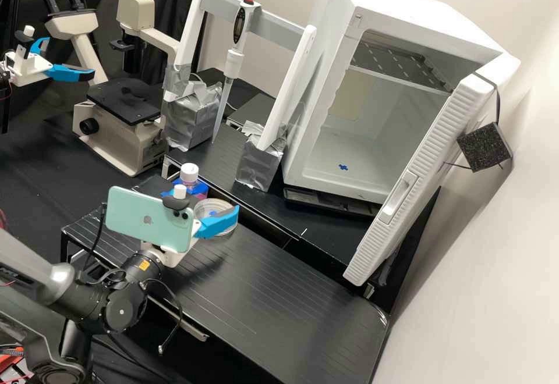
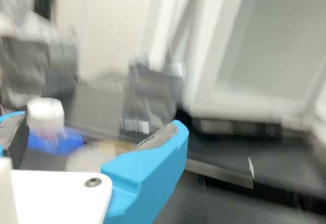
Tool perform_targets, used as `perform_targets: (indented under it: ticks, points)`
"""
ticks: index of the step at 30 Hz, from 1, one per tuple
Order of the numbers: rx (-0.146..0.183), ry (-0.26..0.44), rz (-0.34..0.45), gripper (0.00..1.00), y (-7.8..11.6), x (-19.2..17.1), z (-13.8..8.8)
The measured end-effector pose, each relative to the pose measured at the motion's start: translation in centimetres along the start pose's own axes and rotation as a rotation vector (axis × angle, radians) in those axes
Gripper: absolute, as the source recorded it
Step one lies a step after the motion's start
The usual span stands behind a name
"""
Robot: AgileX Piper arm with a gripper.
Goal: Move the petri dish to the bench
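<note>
When viewed from the left, start at the microscope [image 1: 129,100], then pass the white-capped bottle [image 1: 189,173] in its blue holder [image 1: 201,188] and meet the pincer [image 1: 212,198], spread apart. Just beyond it, find the petri dish [image 1: 208,205] on the black bench [image 1: 262,291], partly behind one blue finger [image 1: 218,224]. Farther right, see the white incubator [image 1: 407,1], wide open.

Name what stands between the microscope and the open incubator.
In the high view, a stand holding a pipette is between the microscope and the incubator.
</note>
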Motion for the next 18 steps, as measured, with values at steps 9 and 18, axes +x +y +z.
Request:
perform_targets:
  ticks: [9, 18]
  points:
    - [0.150, 0.171, 0.135, 1.00, 0.6, 0.9, -2.1]
    - [0.188, 0.031, 0.190, 1.00, -1.1, 3.2, -0.9]
